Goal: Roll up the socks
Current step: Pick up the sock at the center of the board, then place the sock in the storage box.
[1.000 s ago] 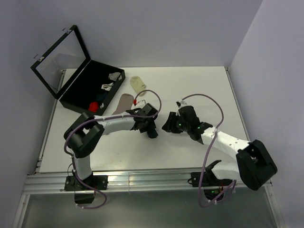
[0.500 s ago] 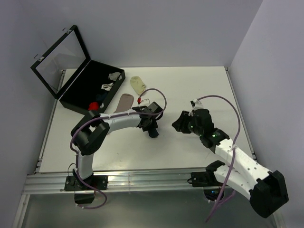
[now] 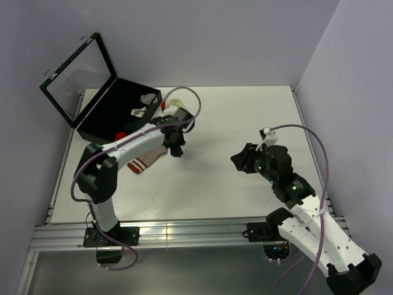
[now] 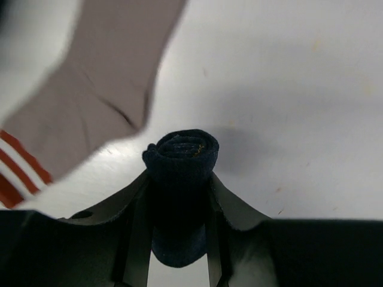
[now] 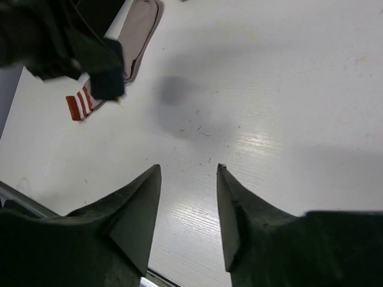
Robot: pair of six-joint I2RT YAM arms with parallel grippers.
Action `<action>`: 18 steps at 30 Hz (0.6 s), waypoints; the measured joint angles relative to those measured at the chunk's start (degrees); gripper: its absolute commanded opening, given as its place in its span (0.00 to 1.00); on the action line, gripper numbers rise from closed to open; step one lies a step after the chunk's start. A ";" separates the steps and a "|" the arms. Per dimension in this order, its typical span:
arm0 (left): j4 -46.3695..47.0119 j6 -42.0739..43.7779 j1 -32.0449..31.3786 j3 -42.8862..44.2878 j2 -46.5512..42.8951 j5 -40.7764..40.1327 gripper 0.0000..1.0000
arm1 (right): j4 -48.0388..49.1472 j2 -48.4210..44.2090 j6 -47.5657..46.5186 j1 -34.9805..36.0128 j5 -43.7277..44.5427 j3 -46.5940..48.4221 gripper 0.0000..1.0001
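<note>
- My left hand (image 3: 176,146) is clamped on the navy sock (image 4: 179,158), rolled tight and lifted off the worktop (image 3: 245,117): one roll looks done.
- The dusty-pink sock (image 3: 146,162) lies flat at its seven o'clock, unrolled.
- My right hand (image 5: 188,170) hangs parted and empty at four o'clock.
- Something red shows in the black case (image 3: 107,117) at ten o'clock; it is not the beige sock.
</note>
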 measured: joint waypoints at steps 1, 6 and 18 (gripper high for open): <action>0.20 2.05 1.92 1.20 -1.55 -0.17 0.03 | -0.46 -0.70 -0.02 0.00 0.26 0.22 0.55; 3.37 12.09 12.04 4.52 -8.13 -0.17 0.02 | -2.32 -4.37 -0.11 -0.09 1.86 0.63 0.71; 11.08 26.51 35.93 13.68 0.98 5.05 0.00 | -4.48 -4.31 -1.79 -0.11 7.21 6.71 0.84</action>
